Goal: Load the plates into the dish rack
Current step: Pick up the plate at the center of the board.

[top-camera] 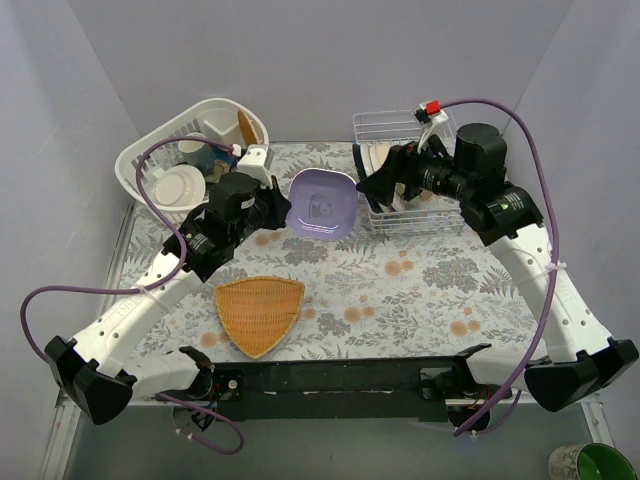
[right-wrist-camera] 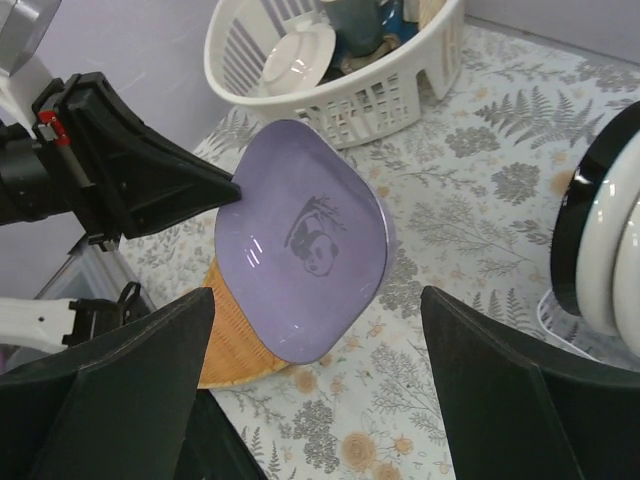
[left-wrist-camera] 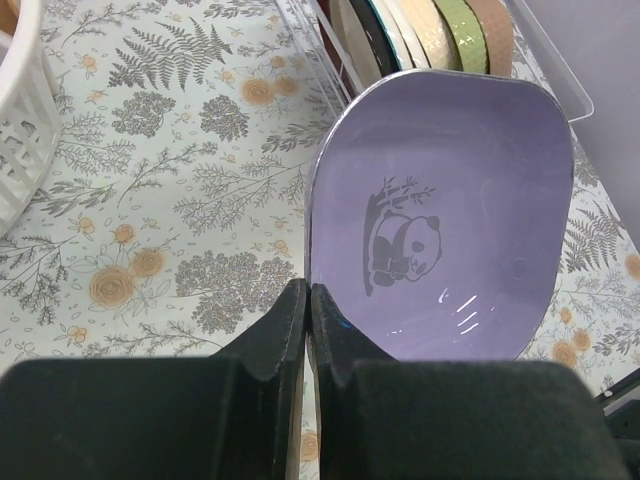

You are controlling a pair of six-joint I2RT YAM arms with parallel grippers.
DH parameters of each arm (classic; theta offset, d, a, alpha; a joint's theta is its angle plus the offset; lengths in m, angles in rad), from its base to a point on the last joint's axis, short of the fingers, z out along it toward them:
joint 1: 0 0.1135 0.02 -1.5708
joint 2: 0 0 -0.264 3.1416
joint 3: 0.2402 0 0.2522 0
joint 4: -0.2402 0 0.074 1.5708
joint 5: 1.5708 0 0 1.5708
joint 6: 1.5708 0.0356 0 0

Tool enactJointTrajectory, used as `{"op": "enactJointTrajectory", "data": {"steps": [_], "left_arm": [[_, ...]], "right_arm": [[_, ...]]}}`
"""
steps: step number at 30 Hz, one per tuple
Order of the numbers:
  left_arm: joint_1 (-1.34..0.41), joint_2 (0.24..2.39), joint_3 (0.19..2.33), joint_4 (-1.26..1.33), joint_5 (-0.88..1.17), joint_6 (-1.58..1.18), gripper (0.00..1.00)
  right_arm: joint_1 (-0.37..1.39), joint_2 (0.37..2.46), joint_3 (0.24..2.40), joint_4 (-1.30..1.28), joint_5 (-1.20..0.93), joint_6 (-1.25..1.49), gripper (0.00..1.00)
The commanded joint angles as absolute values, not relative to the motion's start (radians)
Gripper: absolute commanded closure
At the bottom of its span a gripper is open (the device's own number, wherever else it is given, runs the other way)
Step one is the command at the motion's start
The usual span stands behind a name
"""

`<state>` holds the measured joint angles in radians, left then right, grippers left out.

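One plate remains outside the rack and the basket, as far as these views show: the lilac dish (top-camera: 322, 203), a rounded square with a panda printed in its well. It hangs above the counter (top-camera: 420, 290), roughly midway between the two arms and just left of the dish rack (top-camera: 392, 124).

The left jaws are clamped together on the dish's left rim. They pinch only the edge, so the broad face is free and shows fully to the right arm's camera. The right jaws stand wide apart and empty, facing the dish from just in front of the rack, with a gap that looks ample for the opposite rim.

I judge this to be a hand-over. The rack sits in the far-right corner, an awkward reach for the left arm, while the right arm is beside the slots.

Several plates (left-wrist-camera: 420, 30) stand on edge in the rack, with dark, cream and green rims side by side. Which slot is free I cannot tell.

The orange woven tray (top-camera: 258, 312) lies flat on the near counter. The white basket (top-camera: 140, 165) of cups and dishes sits far left. The tray doesn't belong to the job.
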<state>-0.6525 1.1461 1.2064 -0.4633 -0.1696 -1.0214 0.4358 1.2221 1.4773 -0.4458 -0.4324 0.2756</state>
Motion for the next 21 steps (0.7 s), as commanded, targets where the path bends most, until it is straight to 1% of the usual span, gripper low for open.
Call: {"op": "enactJointTrajectory", "data": {"steps": [1, 7, 13, 18, 21], "left_arm": [[-0.649, 1.103, 1.221, -0.411, -0.137, -1.012, 1.00], [-0.649, 1.108, 1.281, -0.405, -0.101, -1.006, 1.00], [-0.649, 1.092, 1.290, -0.380, -0.040, -1.025, 1.00], [-0.649, 1.074, 1.259, -0.324, 0.043, -1.046, 1.00], [-0.649, 1.068, 1.230, -0.284, 0.080, -1.052, 1.00]], "right_arm": [[0.428, 1.246, 1.433, -0.345, -0.578, 0.324, 0.08], [0.422, 1.244, 1.385, -0.322, -0.568, 0.311, 0.08], [0.414, 1.246, 1.364, -0.313, -0.568, 0.310, 0.08], [0.408, 1.250, 1.328, -0.261, -0.618, 0.330, 0.09], [0.397, 1.255, 1.301, -0.230, -0.673, 0.351, 0.11]]}}
